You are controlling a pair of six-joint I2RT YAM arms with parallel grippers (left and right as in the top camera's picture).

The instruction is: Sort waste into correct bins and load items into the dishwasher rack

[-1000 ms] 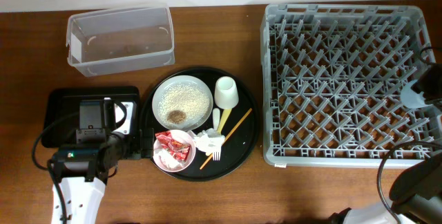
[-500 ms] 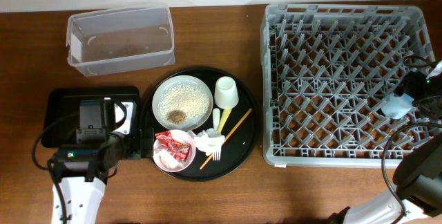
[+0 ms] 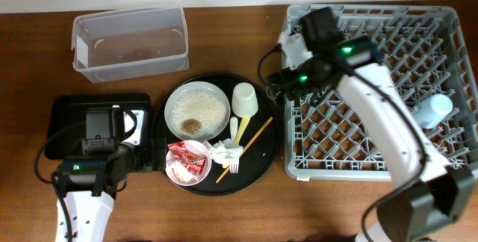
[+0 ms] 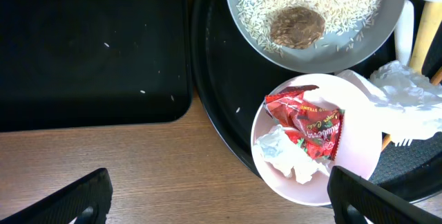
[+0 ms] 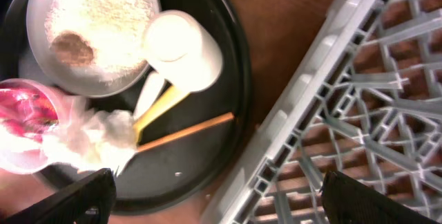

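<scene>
A brown wooden table (image 3: 224, 219) holds everything. The right gripper (image 5: 217, 186) hangs above the left edge of the grey dishwasher rack (image 3: 299, 169). Its two fingers are spread wide with nothing between them. The cream-white cup (image 5: 183, 50) stands on the round black tray (image 3: 270, 146), a little to the left of that gripper when seen from above. The right arm is the nearer one, so I think it should go for the cup next. The cup stands up, so its sides are free to pinch. The left gripper (image 4: 219, 189) is spread wide and empty as well, just left of the pink bowl (image 4: 349, 172). Only the top view shows the light blue cup (image 3: 433, 110) lying in the rack. Only the wrist views show the wide fingers.
</scene>
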